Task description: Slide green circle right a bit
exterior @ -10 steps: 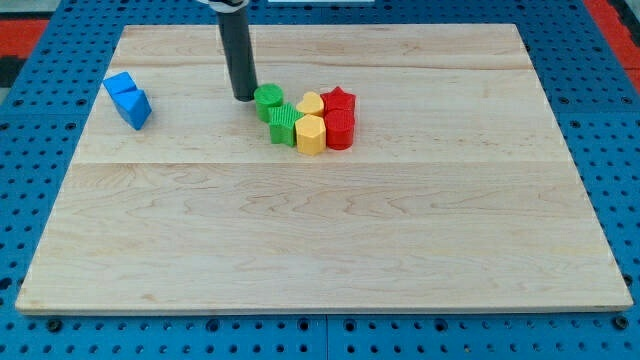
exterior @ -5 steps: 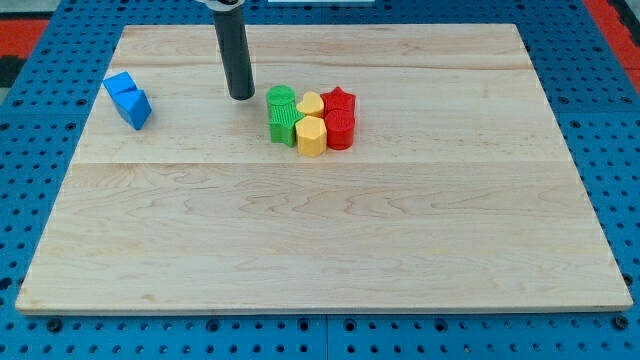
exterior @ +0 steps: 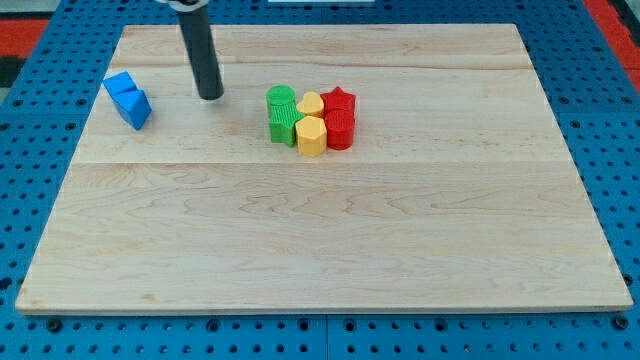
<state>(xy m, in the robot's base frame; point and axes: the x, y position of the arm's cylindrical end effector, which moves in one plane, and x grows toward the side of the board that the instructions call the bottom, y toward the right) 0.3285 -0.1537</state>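
The green circle [exterior: 281, 99] stands at the upper left of a tight cluster, touching a second green block [exterior: 284, 127] just below it and a yellow heart [exterior: 310, 103] on its right. My tip [exterior: 210, 96] rests on the board well to the left of the green circle, apart from it, about midway between the cluster and the blue blocks. No block touches the tip.
A yellow hexagon [exterior: 311, 136], a red star [exterior: 339, 99] and a red block [exterior: 340, 129] complete the cluster. Two blue blocks [exterior: 129, 98] lie together near the board's left edge. The wooden board [exterior: 320, 230] sits on a blue pegboard.
The green circle shifted right against the yellow heart, above the other green block. My tip then drew back to the left, away from the cluster.
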